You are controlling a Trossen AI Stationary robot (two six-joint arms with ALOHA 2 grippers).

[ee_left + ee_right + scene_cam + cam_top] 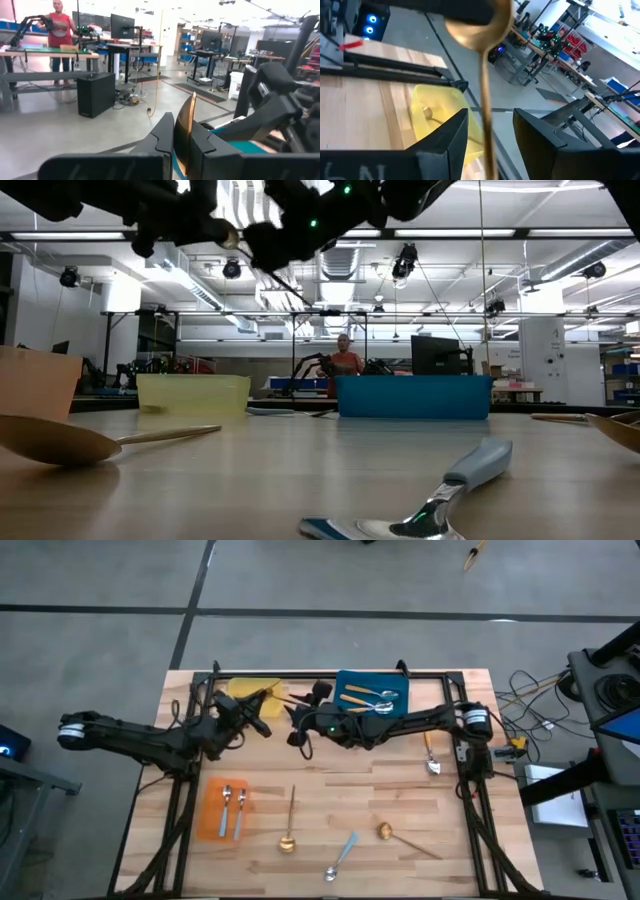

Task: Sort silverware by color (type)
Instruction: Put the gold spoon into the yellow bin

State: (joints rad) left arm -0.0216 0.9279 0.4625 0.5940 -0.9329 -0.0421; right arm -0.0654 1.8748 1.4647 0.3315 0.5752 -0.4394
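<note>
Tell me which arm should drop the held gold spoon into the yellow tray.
Left. The left gripper is shut on the gold spoon and is next to the yellow tray; the right gripper stands open around the handle.

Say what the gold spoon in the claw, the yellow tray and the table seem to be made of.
Gold spoon: probably metal with a polished gold finish; its bowl shines and the handle is thin and stiff.
Yellow tray: likely plastic, slightly see-through, smooth walls.
Table: wood, light planks with visible seams and grain, matte.
</note>
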